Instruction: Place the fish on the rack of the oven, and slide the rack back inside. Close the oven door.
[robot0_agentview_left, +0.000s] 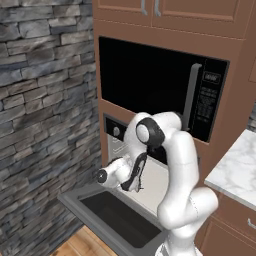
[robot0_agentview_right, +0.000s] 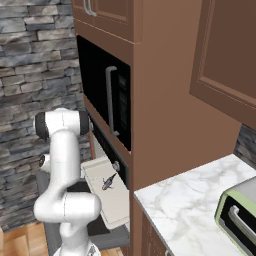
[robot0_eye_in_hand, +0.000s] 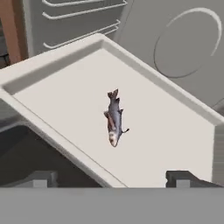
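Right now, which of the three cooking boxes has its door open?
The built-in oven under the microwave: its door is folded down flat. The microwave and the green toaster oven have shut doors.

Arm (robot0_agentview_left: 175, 165) hides most of rack (robot0_agentview_left: 155, 185)

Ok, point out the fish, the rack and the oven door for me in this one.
fish (robot0_eye_in_hand: 114, 119): hand view, the middle of its body.
rack (robot0_eye_in_hand: 170, 131): hand view, a bare part of its flat surface beside the fish.
oven door (robot0_agentview_left: 115, 220): left base view, its dark window, the door hanging open.
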